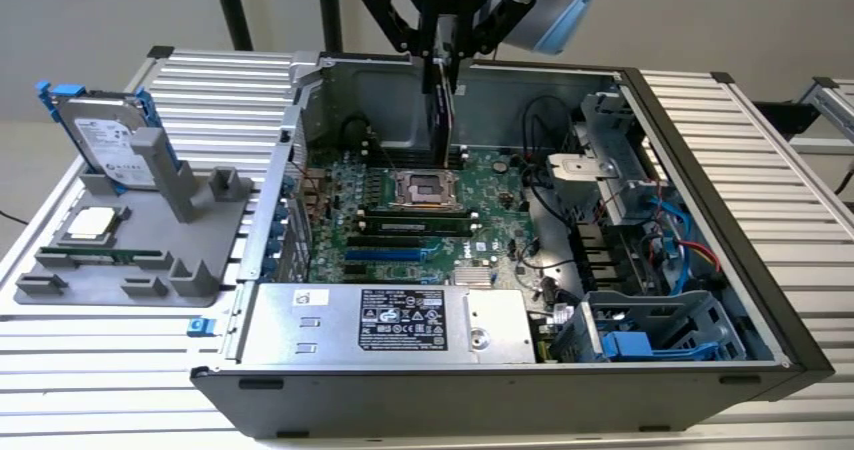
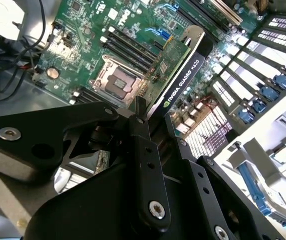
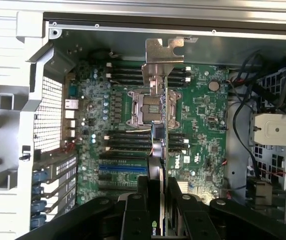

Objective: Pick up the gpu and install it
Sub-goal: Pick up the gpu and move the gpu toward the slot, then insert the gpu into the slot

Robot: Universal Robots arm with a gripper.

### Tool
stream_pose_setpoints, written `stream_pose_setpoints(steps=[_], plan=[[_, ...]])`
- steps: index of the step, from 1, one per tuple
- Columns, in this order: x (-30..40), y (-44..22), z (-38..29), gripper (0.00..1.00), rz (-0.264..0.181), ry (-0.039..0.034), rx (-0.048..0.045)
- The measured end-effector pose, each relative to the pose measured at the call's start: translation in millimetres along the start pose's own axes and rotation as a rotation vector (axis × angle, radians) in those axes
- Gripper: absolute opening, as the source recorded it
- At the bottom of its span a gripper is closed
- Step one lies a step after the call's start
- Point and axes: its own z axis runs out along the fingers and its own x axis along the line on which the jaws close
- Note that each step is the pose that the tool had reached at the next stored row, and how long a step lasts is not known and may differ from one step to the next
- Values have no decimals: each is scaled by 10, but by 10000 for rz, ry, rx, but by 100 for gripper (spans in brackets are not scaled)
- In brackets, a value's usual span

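Note:
The gpu hangs on edge above the motherboard inside the open computer case, with my gripper shut on its upper end. In the second wrist view the gpu shows its black shroud and green board, running away from my gripper toward the board. In the first wrist view the gpu is seen edge-on between the fingers. Its silver bracket points at the case's far wall. The card is over the processor socket, apart from the board.
A grey holder at the exterior view's left carries a hard drive with a blue frame and a square silver processor chip. Inside the case are the power supply, a drive cage, loose cables and blue slots.

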Motion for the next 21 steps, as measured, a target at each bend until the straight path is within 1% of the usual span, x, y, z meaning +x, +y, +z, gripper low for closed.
stream_pose_setpoints(steps=[21], plan=[[0,0,0,0,-659,38,-10]])
